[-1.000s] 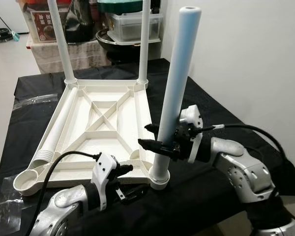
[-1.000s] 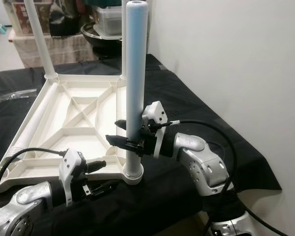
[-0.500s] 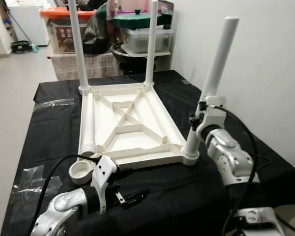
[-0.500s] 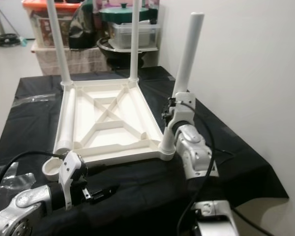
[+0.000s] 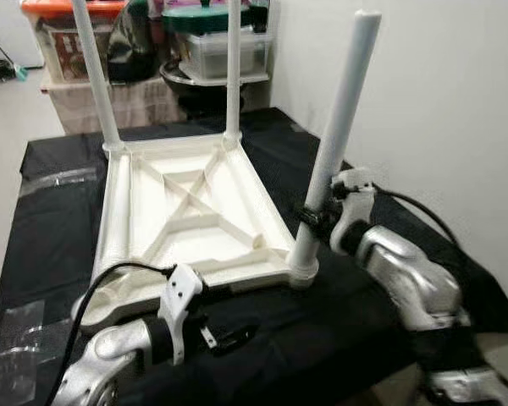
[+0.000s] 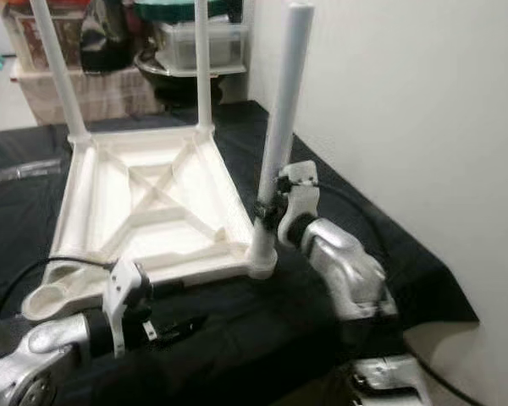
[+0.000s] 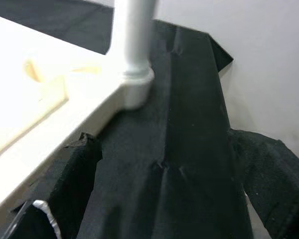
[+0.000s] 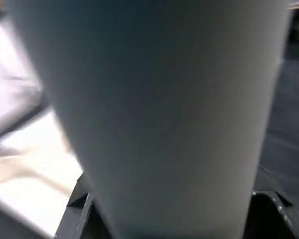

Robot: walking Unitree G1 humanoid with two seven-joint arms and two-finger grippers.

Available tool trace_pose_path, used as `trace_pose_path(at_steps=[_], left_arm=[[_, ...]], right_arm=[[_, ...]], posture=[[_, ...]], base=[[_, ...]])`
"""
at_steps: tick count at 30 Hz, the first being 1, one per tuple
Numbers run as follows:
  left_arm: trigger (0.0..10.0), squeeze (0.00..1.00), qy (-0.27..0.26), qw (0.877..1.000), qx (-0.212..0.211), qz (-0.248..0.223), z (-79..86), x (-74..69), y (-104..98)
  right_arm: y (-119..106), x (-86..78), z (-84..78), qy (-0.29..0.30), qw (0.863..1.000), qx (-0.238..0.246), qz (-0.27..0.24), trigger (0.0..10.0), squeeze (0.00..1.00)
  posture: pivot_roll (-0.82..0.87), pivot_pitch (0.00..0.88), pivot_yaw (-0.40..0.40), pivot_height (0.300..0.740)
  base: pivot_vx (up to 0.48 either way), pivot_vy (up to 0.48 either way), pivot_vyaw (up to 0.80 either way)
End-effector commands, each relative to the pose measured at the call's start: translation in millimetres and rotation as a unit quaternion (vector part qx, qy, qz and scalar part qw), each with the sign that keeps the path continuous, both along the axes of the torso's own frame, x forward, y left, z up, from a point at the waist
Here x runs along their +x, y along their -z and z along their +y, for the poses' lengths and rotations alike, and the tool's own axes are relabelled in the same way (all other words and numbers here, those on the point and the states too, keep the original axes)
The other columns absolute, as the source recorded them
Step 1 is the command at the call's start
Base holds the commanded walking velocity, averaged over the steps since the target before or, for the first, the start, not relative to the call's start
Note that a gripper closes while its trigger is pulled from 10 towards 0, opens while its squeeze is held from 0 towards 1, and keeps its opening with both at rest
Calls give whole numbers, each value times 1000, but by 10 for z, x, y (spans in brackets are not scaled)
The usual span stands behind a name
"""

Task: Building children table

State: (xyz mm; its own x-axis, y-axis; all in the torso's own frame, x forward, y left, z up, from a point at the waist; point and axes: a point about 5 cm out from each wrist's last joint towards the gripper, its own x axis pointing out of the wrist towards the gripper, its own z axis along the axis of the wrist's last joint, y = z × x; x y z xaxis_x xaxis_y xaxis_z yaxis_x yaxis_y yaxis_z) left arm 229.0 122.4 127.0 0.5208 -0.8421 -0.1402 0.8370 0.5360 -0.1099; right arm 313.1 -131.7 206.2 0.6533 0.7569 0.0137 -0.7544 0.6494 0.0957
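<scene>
The white tabletop [image 5: 186, 211] lies upside down on the black-draped surface [image 5: 356, 338], two legs [image 5: 93, 76] standing in its far corners and a third leg [image 5: 334, 144] leaning in the near right corner socket. The right pincer [image 5: 311, 216] is clamped around that third leg low on its shaft, while the left pincer [image 5: 233, 338] rests low over the cloth just in front of the tabletop's near edge, its fingers wide apart with nothing between them
</scene>
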Motion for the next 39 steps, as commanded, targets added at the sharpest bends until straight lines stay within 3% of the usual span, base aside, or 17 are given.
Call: trace_pose_path(at_steps=[1, 7, 8, 10, 15, 18, 20, 23, 27, 28, 30, 31, 32, 33, 36, 37, 39], left_arm=[[10000, 0, -1, 1000, 2, 4, 12, 0, 22], [10000, 0, 0, 1000, 3, 2, 12, 1, 6], [10000, 0, -1, 1000, 4, 2, 23, -4, 8], [10000, 0, -2, 1000, 5, 3, 31, -8, 11], [10000, 0, -3, 1000, 7, 5, 42, -24, 21], [10000, 0, -2, 1000, 7, 5, 34, -18, 21], [10000, 0, 1, 1000, 5, 5, 18, -11, 18], [10000, 0, 4, 1000, 5, 4, 9, -8, 15], [10000, 0, 5, 1000, 4, 5, 12, -7, 14], [10000, 0, 6, 1000, 5, 5, 13, -5, 17], [10000, 0, 7, 1000, 5, 4, 11, -5, 17], [10000, 0, 8, 1000, 5, 4, 6, -2, 17], [10000, 0, 8, 1000, 5, 4, 6, -2, 17], [10000, 0, 8, 1000, 4, 4, 2, -1, 15], [10000, 0, 8, 1000, 3, 4, 2, 0, 15], [10000, 0, 7, 1000, 3, 4, 2, 0, 16], [10000, 0, 7, 1000, 3, 4, 2, -1, 17]], right_arm=[[-219, -260, 206, -157, 984, -1, -79, 10000, 0], [-98, -346, 287, -194, 978, -20, -68, 9294, 0], [-48, -307, 291, -178, 982, -24, -53, 1098, 0], [15, -236, 281, -150, 987, -34, -35, 0, 0], [304, 72, 144, 4, 994, -96, 44, 0, 0], [439, 275, -79, 172, 973, -135, 75, 0, 0], [597, 359, -416, 372, 910, -134, 129, 0, 0], [710, 296, -544, 447, 871, -131, 159, 0, 0], [786, 213, -508, 461, 859, -130, 179, 1137, 0], [834, 162, -353, 432, 872, -126, 192, 10000, 0], [822, 158, -283, 414, 883, -118, 188, 10000, 0], [781, 167, -227, 401, 893, -96, 183, 10000, 773], [781, 167, -227, 401, 893, -96, 183, 10000, 773], [730, 185, -178, 379, 905, -75, 177, 10000, 1000], [574, 245, -90, 320, 933, -43, 158, 10000, 1000], [489, 271, -57, 286, 946, -21, 151, 10000, 0], [376, 276, -29, 245, 959, 9, 141, 10000, 0]], posture=[[94, 0, -80, 740], [104, 0, -83, 740], [107, 0, -82, 740], [107, 0, -82, 740], [106, 0, -80, 740], [99, 0, -76, 740], [94, 0, -71, 740], [94, 0, -71, 740], [91, 0, -68, 740], [88, 0, -66, 740], [88, 0, -66, 740], [89, 0, -67, 740], [89, 0, -67, 740], [88, 0, -67, 740], [88, 0, -67, 740], [87, 0, -70, 740], [87, 0, -71, 740]], base=[[0, 0, 0], [0, 0, 0], [0, 0, 0], [0, 0, 0], [0, 0, 0], [0, 0, 0], [0, 0, 0], [0, 0, 0], [0, 0, 0], [0, 0, 0], [0, 0, 0], [0, 0, 0], [0, 0, 0], [0, 0, 0], [0, 0, 0], [0, 0, 0], [0, 0, 0]])
